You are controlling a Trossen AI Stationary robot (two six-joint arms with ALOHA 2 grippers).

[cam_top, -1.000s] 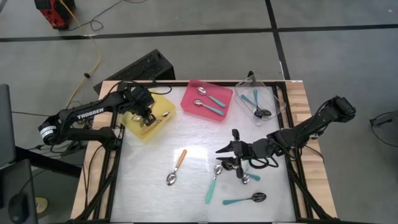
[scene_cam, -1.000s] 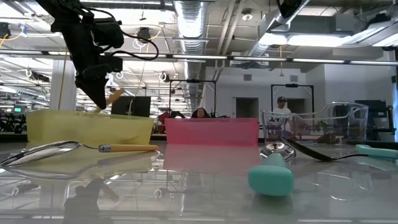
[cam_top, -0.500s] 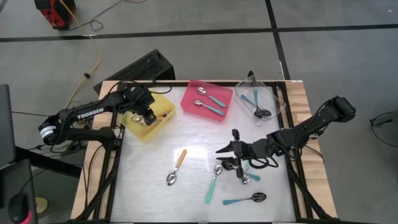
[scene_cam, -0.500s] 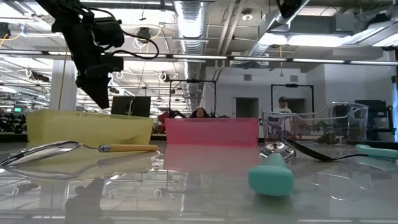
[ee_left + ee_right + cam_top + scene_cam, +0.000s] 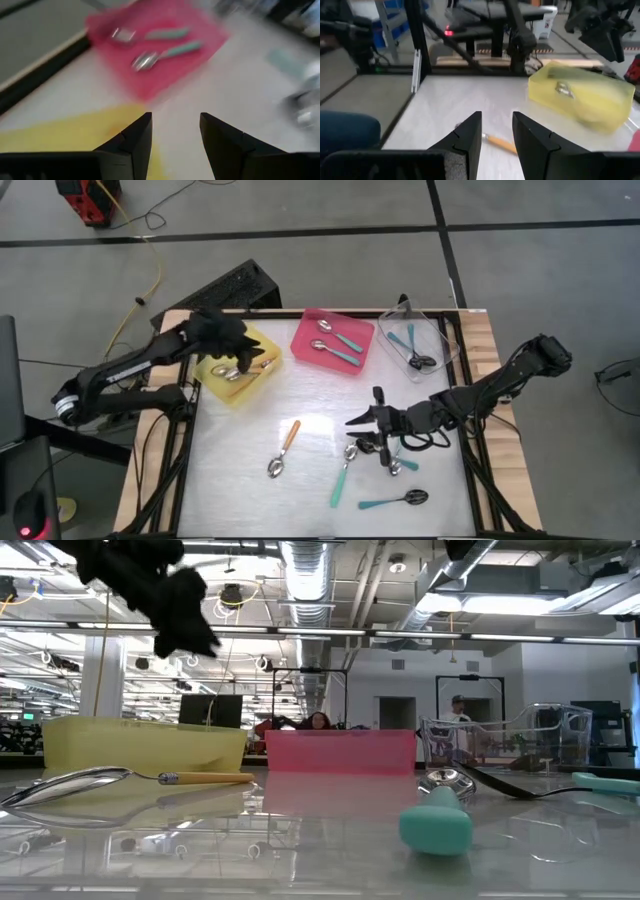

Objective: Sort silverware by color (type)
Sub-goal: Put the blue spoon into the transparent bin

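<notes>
Left hand [image 5: 243,358] above diagonal orange spoons [image 5: 243,373]

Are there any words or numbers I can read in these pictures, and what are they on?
None can be read.
The black left arm shows no readable lettering in the high view.
The translucent yellow plastic tray, the pink plastic tray and the clear plastic tray carry no labels.
</notes>
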